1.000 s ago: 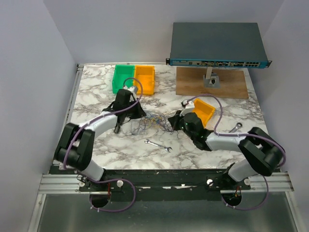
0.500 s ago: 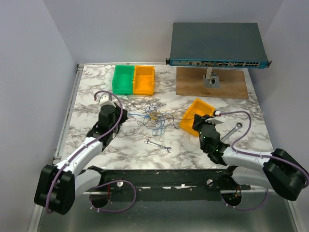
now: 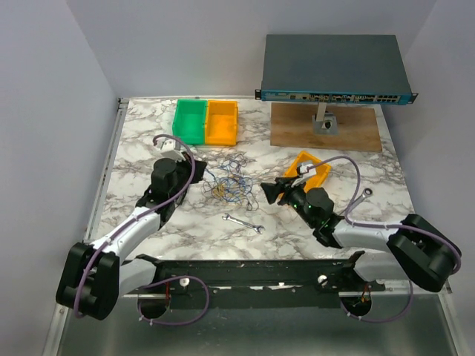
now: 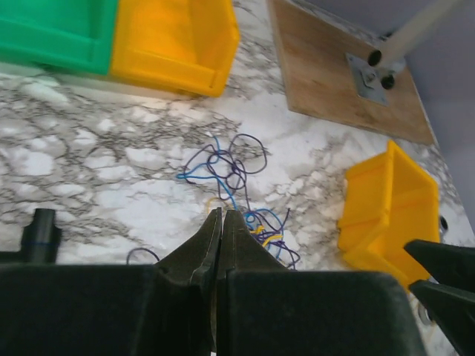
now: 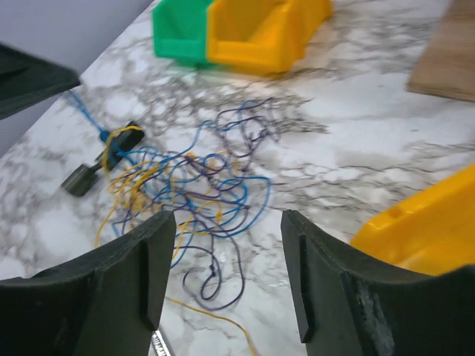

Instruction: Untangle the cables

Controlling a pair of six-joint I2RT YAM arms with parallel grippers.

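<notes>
- From above, the cables (image 3: 227, 180) lie in one loose knot at mid-frame on the marble bench (image 3: 141, 137), below the green bin (image 3: 190, 121) and the orange bin (image 3: 222, 122). The left gripper (image 3: 194, 178) sits at the knot's left edge and the right gripper (image 3: 266, 193) just off its right edge. A wrench (image 3: 243, 223) lies apart below the knot, and an angled yellow bin (image 3: 312, 170) is to the right.
- Toward the top right, a network switch (image 3: 334, 68) stands over a wooden board (image 3: 326, 126). Plain pale walls close in the bench on three sides.
- In the left wrist view, that gripper's jaws are pressed together. A blue strand runs straight into their tip, so it looks pinched. The knot's loops spread just beyond, at mid-frame.
- In the right wrist view, the jaws stand spread with nothing between them. The tangle fills the gap ahead: blue, yellow-orange and dark strands looped over one another. A taut blue line leads to the upper left.
- The wires look very light, limp and springy, so they will likely drag the whole clump rather than slide free.
- A single outer loop or a free end seems the best hold, not the dense middle.
- The polished marble probably gives little friction, so the clump may skid when pulled.
</notes>
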